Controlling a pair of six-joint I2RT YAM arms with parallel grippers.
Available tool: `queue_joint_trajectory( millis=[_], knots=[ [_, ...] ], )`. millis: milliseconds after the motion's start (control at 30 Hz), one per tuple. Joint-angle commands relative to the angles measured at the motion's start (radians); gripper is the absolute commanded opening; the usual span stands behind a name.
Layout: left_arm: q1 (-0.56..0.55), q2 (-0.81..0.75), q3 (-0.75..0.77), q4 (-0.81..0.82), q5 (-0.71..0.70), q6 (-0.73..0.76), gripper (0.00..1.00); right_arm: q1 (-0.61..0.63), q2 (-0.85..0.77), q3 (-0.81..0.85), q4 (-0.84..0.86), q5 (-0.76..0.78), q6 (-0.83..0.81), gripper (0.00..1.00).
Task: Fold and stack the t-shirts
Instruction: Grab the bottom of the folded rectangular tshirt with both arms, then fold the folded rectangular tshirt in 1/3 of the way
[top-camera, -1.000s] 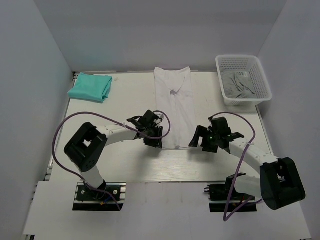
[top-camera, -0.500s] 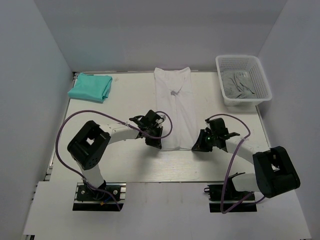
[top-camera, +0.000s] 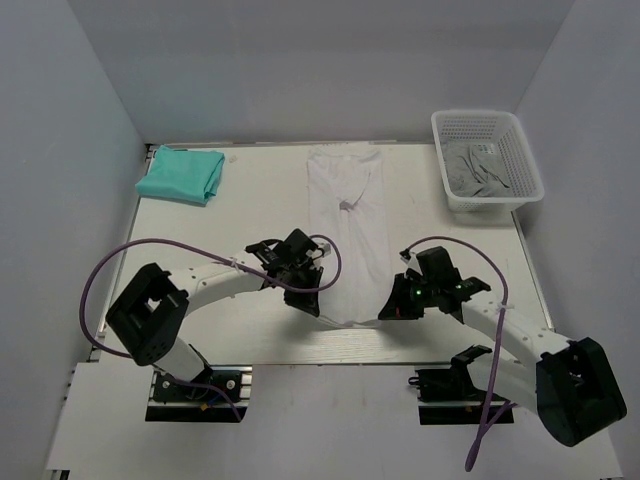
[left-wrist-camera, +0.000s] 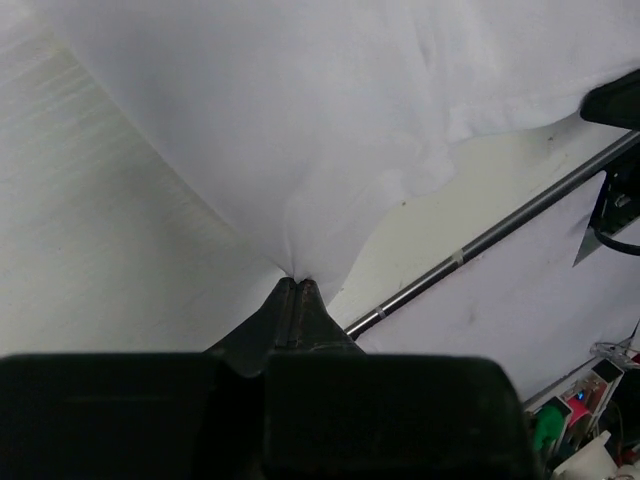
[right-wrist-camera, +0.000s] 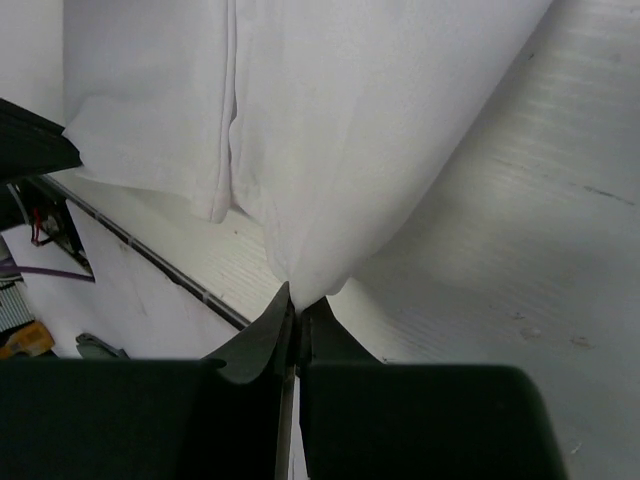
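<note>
A white t-shirt (top-camera: 345, 215) lies as a long narrow strip down the middle of the table, its collar end at the back. My left gripper (top-camera: 318, 308) is shut on the strip's near left corner; in the left wrist view the cloth (left-wrist-camera: 300, 150) puckers into the closed tips (left-wrist-camera: 295, 282). At the near right corner my right gripper (top-camera: 385, 312) is shut on the same white t-shirt (right-wrist-camera: 330, 130), cloth pinched at its tips (right-wrist-camera: 295, 300). The near hem is lifted and sags between the two grippers. A folded teal t-shirt (top-camera: 181, 174) rests at the back left.
A white mesh basket (top-camera: 519, 150) at the back right holds grey cloth (top-camera: 480, 172). The table's front edge (top-camera: 330, 362) runs just below both grippers. Purple cables loop beside each arm. Grey walls close in the left, back and right.
Both grippers have closed on the near corners of the white t-shirt and drawn them toward the table's front edge. The shirt has stretched longer and its far end slid nearer.
</note>
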Motion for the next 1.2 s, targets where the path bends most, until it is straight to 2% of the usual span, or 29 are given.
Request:
queue_joint_trajectory(
  millis=[0, 167, 233, 367, 533, 833, 1167],
  knots=[
    [-0.004, -0.023, -0.016, -0.009, 0.030, -0.006, 0.00, 0.016, -0.044, -0.001, -0.011, -0.018, -0.010, 0.00],
    [0.016, -0.014, 0.060, 0.021, -0.071, -0.006, 0.00, 0.013, 0.003, 0.088, 0.006, 0.026, -0.012, 0.00],
    [0.025, -0.005, 0.088, 0.021, -0.187, -0.027, 0.00, 0.007, 0.050, 0.154, 0.005, 0.069, -0.009, 0.00],
    [0.034, 0.027, 0.191, 0.021, -0.307, -0.048, 0.00, 0.004, 0.106, 0.240, 0.050, 0.186, 0.037, 0.00],
    [0.056, 0.088, 0.309, -0.012, -0.484, -0.058, 0.00, -0.002, 0.205, 0.363, 0.080, 0.235, 0.048, 0.00],
    [0.125, 0.248, 0.557, 0.005, -0.530, -0.033, 0.00, -0.027, 0.382, 0.607, 0.078, 0.362, 0.062, 0.00],
    [0.188, 0.372, 0.641, 0.050, -0.507, 0.031, 0.00, -0.068, 0.597, 0.812, 0.066, 0.367, 0.039, 0.00]
  ],
)
